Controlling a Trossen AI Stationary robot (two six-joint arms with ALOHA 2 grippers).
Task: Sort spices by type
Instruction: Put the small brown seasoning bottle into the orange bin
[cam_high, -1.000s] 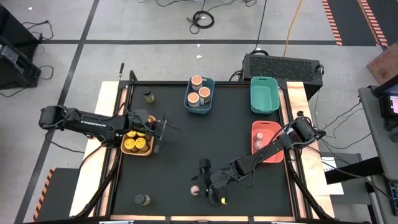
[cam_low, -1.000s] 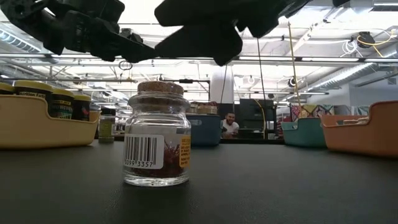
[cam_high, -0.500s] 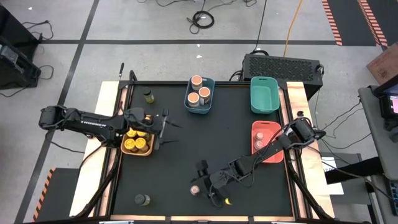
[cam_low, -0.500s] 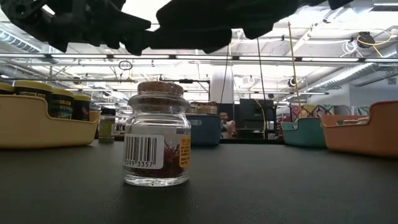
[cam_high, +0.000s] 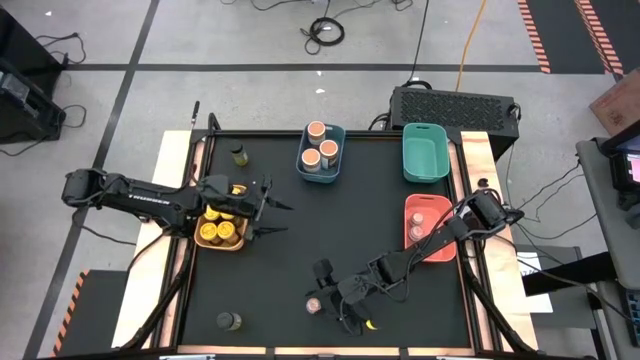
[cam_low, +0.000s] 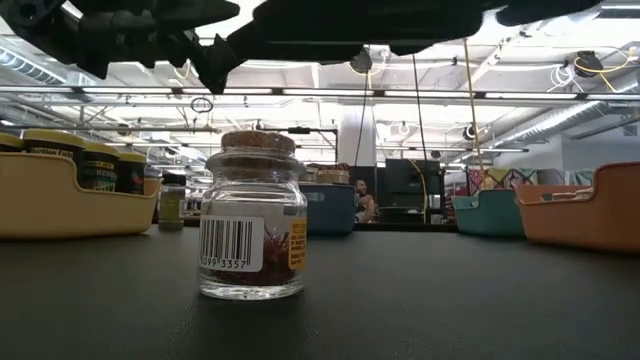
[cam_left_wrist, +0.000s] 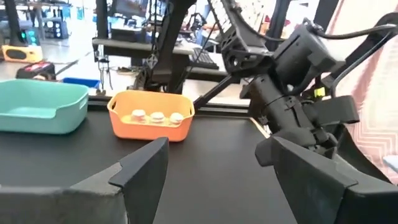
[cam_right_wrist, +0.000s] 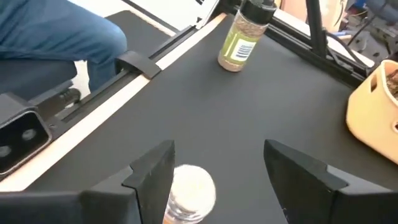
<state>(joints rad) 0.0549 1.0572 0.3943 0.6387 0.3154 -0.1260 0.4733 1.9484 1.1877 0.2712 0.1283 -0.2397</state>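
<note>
Most jars sit binned; two olive jars (cam_high: 238, 154) and one cork jar (cam_low: 251, 215) wait on the desk (both grippers' fingers open, empty), right gripper (cam_high: 335, 305) nearest it.

A small clear glass jar with a cork stopper and barcode label (cam_low: 251, 215) stands upright on the counter just in front of the right gripper (cam_high: 335, 300), its pale top (cam_right_wrist: 190, 184) showing between that gripper's spread fingers. A green-labelled dark olive jar (cam_right_wrist: 242, 38) stands upright farther ahead of that gripper. Three wider peach-topped jars (cam_high: 319, 146) stand together well beyond the left gripper (cam_high: 268, 208), and yellow-lidded jars (cam_high: 219, 228) sit packed just beside it.
</note>
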